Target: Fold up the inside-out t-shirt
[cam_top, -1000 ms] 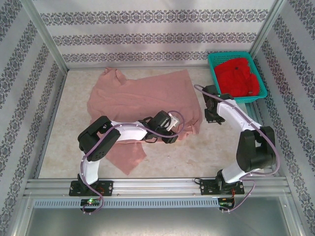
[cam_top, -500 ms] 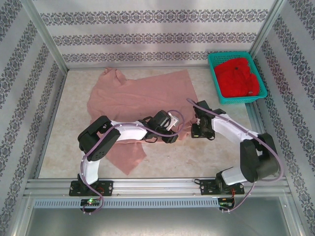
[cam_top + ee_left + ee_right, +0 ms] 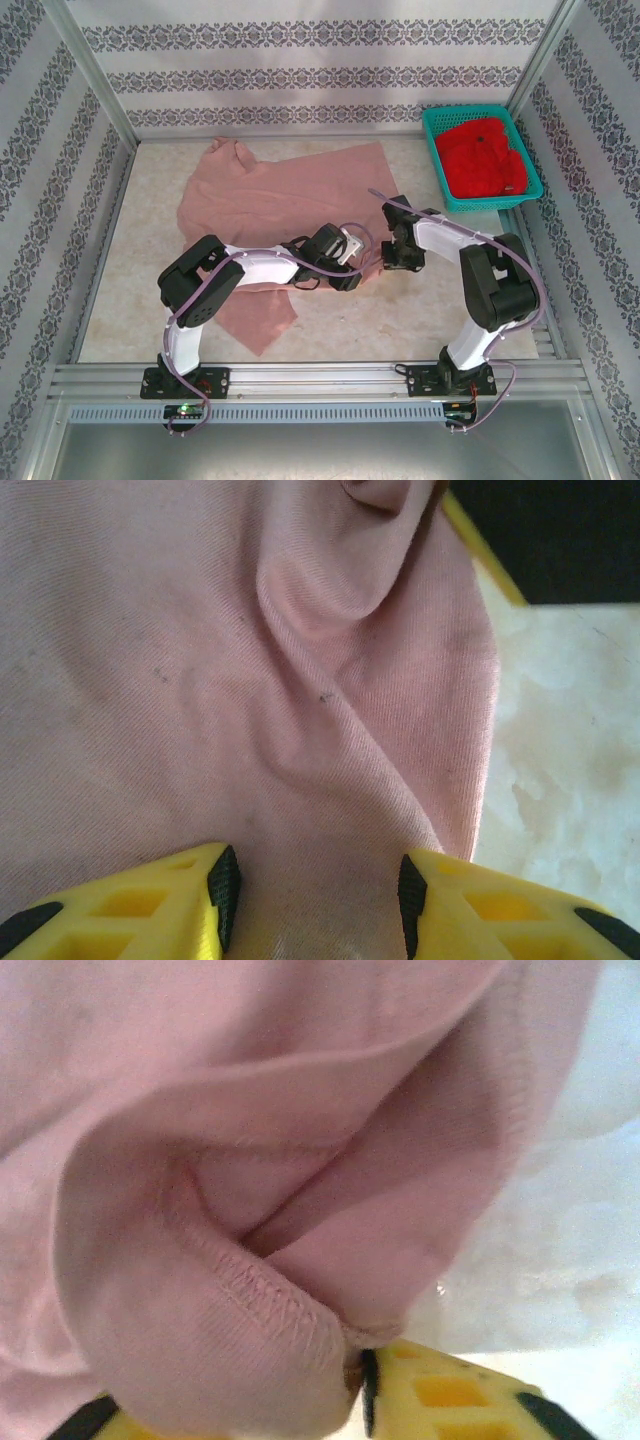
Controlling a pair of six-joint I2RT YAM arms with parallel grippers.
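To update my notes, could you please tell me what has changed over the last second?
The right pincer swung from beside the basket leftward onto the near right edge of the t-shirt and closed on its hem. The left pincer, basket and red garment stayed put.

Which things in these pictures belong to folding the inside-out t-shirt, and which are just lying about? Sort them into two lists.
Part of the job:
- pink t-shirt, spread on the table
- left gripper, on the shirt's cloth
- right gripper, pinching the shirt's hem

Just lying about:
- teal basket, far right corner
- red garment, inside that basket
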